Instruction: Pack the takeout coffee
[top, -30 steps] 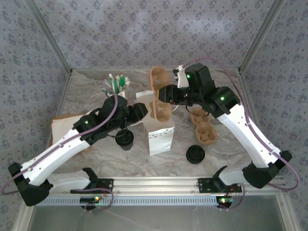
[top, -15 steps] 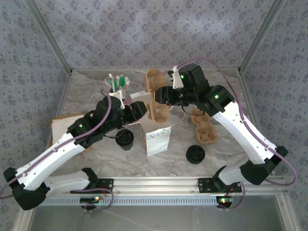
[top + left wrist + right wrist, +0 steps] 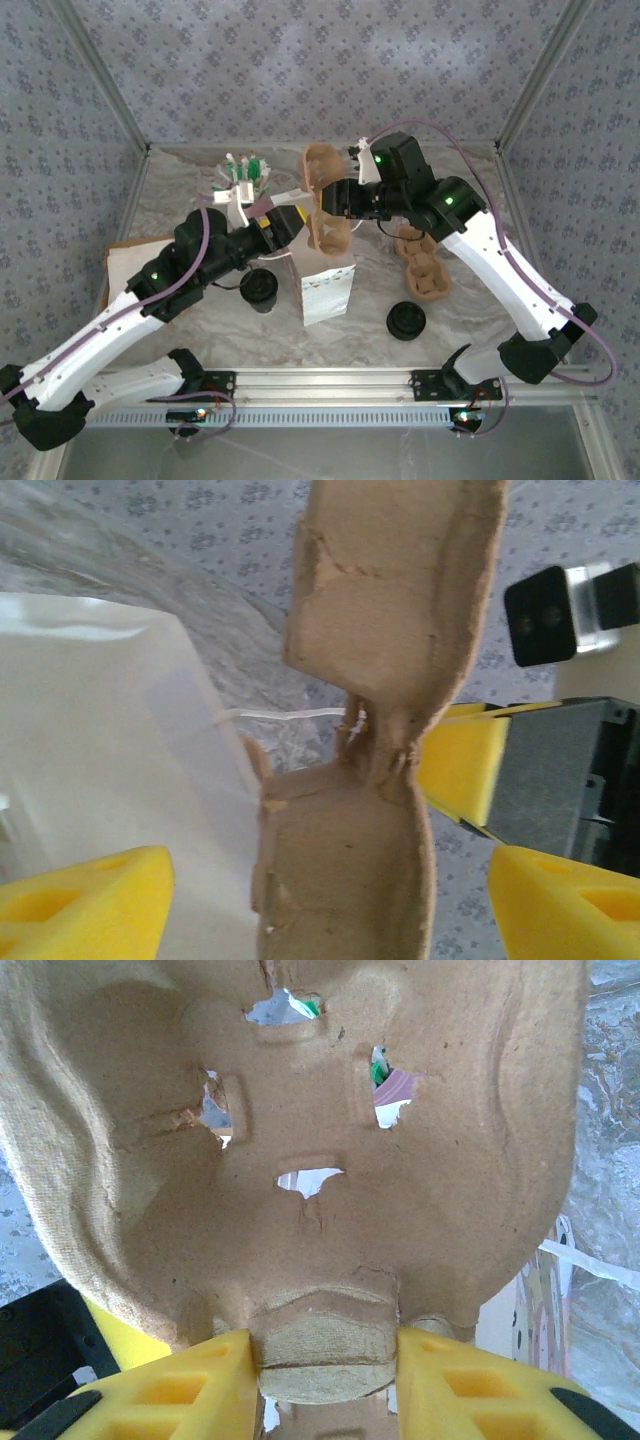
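Note:
The takeout coffee (image 3: pixel 258 289), a small cup under a black lid, stands on the table left of the upright white paper bag (image 3: pixel 328 290). My right gripper (image 3: pixel 341 197) is shut on the centre tab of a brown cardboard cup carrier (image 3: pixel 322 170), which hangs upright over the bag's mouth. In the right wrist view the yellow pads (image 3: pixel 180 1385) squeeze that tab on the carrier (image 3: pixel 320 1110). My left gripper (image 3: pixel 290 222) is open at the bag's upper left edge. In the left wrist view its gripper (image 3: pixel 325 900) straddles the carrier (image 3: pixel 390 600) with wide gaps, the bag (image 3: pixel 110 760) to the left.
A stack of black lids (image 3: pixel 406 320) sits right of the bag, with more brown carriers (image 3: pixel 422 266) behind it. A holder of green and white sticks (image 3: pixel 243 175) stands at the back left. Flat paper bags (image 3: pixel 130 268) lie by the left wall.
My left gripper has opened wider and has risen. The right gripper has carried the carrier slightly left over the bag, then held still.

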`<state>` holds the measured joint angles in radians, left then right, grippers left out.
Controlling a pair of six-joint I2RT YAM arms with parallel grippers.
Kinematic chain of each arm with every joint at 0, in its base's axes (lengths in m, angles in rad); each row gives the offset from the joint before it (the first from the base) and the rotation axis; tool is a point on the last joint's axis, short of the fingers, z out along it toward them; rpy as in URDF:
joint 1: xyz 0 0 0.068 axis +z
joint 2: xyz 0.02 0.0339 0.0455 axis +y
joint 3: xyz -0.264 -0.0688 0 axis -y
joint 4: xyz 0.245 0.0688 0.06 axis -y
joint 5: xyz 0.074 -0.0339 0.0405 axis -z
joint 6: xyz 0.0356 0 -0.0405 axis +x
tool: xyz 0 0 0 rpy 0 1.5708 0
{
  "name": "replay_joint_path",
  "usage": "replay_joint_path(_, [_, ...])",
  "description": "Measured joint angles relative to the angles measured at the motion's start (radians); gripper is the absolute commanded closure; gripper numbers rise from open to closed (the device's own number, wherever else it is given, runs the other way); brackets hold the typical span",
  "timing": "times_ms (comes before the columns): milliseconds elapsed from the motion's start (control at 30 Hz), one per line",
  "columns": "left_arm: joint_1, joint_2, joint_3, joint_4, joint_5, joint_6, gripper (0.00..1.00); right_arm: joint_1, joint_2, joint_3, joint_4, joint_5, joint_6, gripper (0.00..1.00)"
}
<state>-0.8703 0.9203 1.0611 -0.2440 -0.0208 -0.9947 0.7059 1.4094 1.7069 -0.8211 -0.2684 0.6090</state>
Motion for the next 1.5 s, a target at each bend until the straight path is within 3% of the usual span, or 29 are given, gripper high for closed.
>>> replay_joint_path(233, [0.018,0.017,-0.024,0.084,0.066,-0.004,0.19,0.000,0.001,0.000,0.000,0.000,0.000,0.60])
replay_joint_path(500, [0.019,-0.046,-0.003,0.047,0.062,0.026,0.18,0.008,0.007,0.000,0.006,-0.002,0.000,0.60])
replay_joint_path(967, [0.027,-0.102,0.193,-0.251,0.003,0.140,0.19,0.059,0.052,0.003,0.028,-0.016,-0.027,0.61])
replay_joint_path(1200, [0.078,-0.109,0.194,-0.402,-0.018,0.149,0.20,0.065,0.060,0.003,0.020,-0.016,-0.041,0.61])
replay_joint_path(1500, [0.156,-0.087,0.150,-0.444,0.017,0.149,0.21,0.068,0.086,0.005,-0.032,-0.015,-0.042,0.61])
